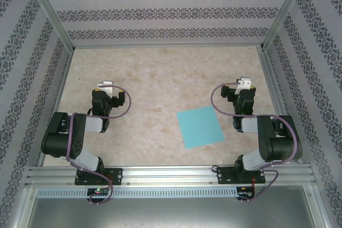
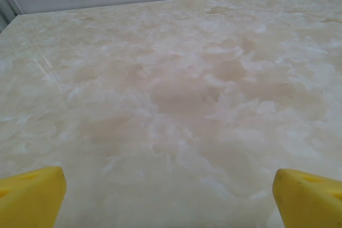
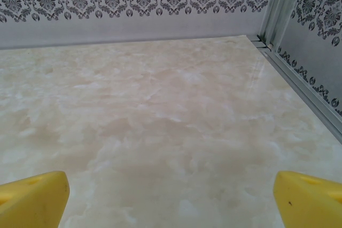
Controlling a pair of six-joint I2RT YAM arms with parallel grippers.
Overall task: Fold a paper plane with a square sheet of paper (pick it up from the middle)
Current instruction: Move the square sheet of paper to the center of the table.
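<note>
Top external: sheet [image 1: 200,127] flat on the counter [image 1: 160,73]; left tool [image 1: 106,86] and right tool [image 1: 245,84] both open, holding nothing.
The turquoise sheet lay unfolded and slightly askew, right of centre and toward the near edge, just beside the right arm and touching neither tool. The left tool sat well apart from it on the counter's left side. The right tool sat beyond the sheet's far-right corner. In the 2 wrist views, the left tool's yellow fingers [image 2: 32,196] and the right's [image 3: 307,198] stood wide apart above marbled counter.
</note>
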